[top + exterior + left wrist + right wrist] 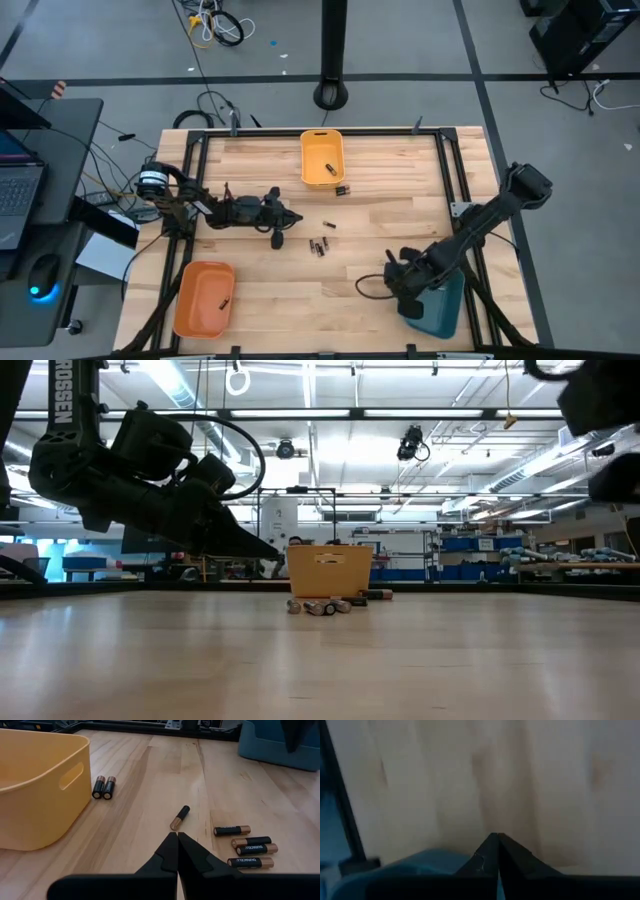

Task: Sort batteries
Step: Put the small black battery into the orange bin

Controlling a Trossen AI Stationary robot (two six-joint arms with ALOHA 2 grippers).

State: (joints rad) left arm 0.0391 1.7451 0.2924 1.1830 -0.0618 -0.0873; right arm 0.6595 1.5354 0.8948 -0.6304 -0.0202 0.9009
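Note:
Black-and-copper batteries lie on the wooden table: a pair (103,787) beside the yellow bin (35,785), a single one (179,817) just ahead of my left gripper (176,836), and several (250,849) in a cluster (318,246) a little farther right. My left gripper (298,216) is shut, empty and low over the table, pointing toward its right edge. At the table's near right, my right gripper (496,836) is shut and empty. It points steeply down over the rim of the blue bin (440,305).
The yellow bin (322,158) at the far middle and the orange bin (204,298) at the near left each hold a battery. A black frame runs round the table's edges. Bare wood lies between the battery cluster and the blue bin.

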